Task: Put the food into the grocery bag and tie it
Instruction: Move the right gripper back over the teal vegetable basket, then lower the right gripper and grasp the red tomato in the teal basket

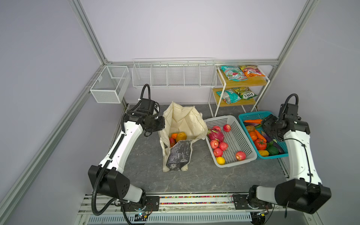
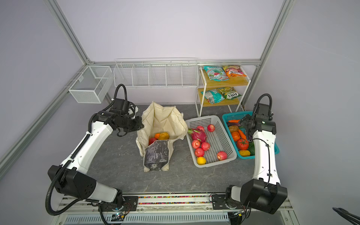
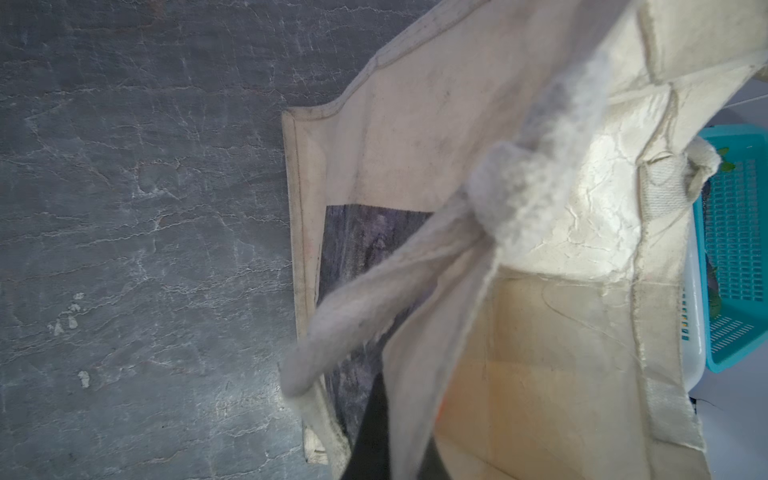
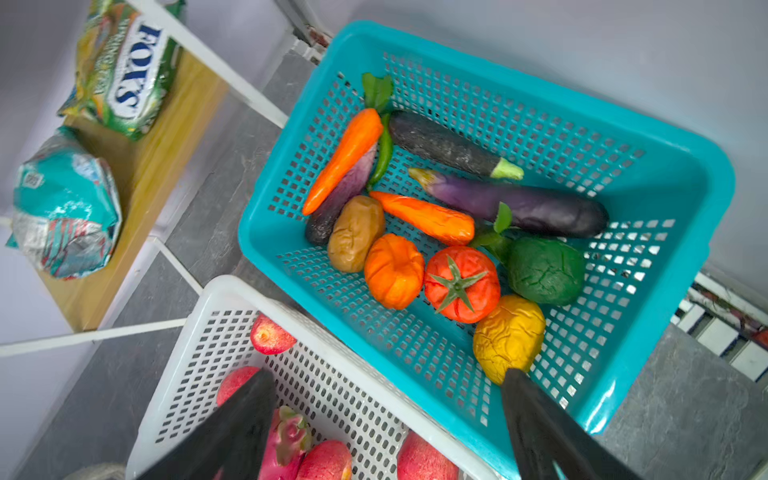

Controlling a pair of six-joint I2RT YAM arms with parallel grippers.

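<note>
The cream grocery bag (image 1: 183, 120) (image 2: 165, 120) stands open on the table, its dark marbled panel (image 1: 180, 153) facing the front. Inside it lie an orange, a yellow fruit (image 1: 181, 136) and a red apple. My left gripper (image 1: 160, 124) (image 3: 405, 449) is shut on the fabric at the bag's left rim; a strap (image 3: 374, 291) hangs across the left wrist view. My right gripper (image 1: 267, 121) (image 4: 386, 378) hovers open and empty over the near edge of the teal basket (image 4: 665, 208), above a yellow fruit (image 4: 509, 332) and a tomato (image 4: 461, 284). The basket also holds a potato (image 4: 355, 232).
A white basket (image 1: 247, 142) with red apples, a dragon fruit and a lemon sits between the bag and the teal basket. Snack packets (image 1: 233, 73) lie on a two-tier shelf at the back right. Wire baskets hang on the back wall and left frame.
</note>
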